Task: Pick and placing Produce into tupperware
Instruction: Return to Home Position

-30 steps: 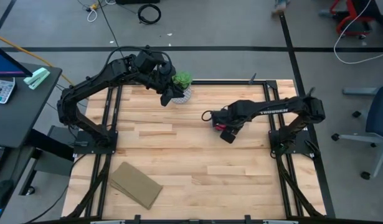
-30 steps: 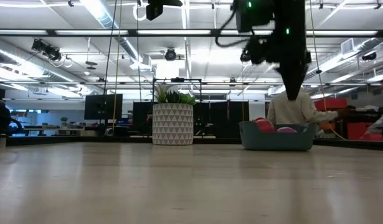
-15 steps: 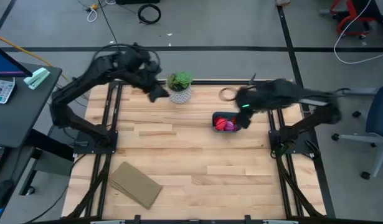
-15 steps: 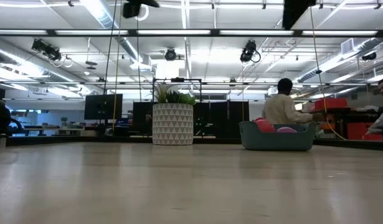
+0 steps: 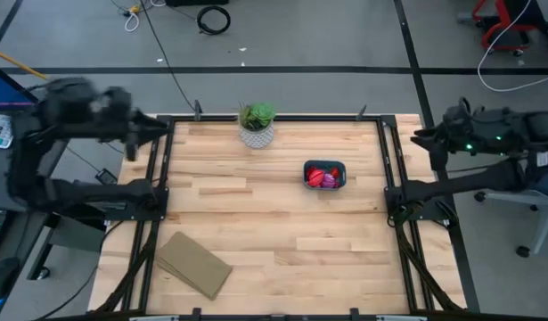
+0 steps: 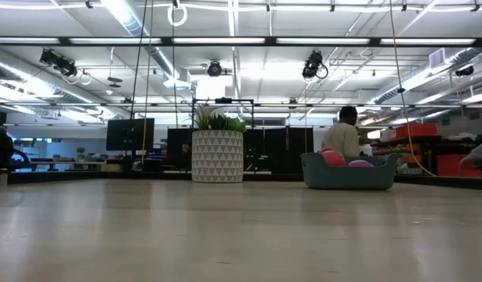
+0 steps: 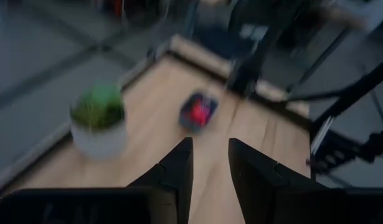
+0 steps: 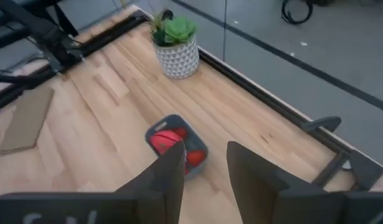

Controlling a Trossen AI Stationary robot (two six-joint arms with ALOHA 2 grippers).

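Find the tub on the desk, near the plant, on the plant's right-arm side. The produce lies inside the tub. The left pincer and right pincer are slightly spread and empty. Both are well apart from the plant, just inside opposite desk edges.

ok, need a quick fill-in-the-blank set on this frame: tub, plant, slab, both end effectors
1. The red produce lies ____ the tupperware.
2. The left end effector and the right end effector are both open and hold ____.
3. The tan slab lies on the ____ arm's side of the table.
4. Of slab and potted plant, the tupperware stands closer to the ____.

Missing words: inside; nothing; left; plant
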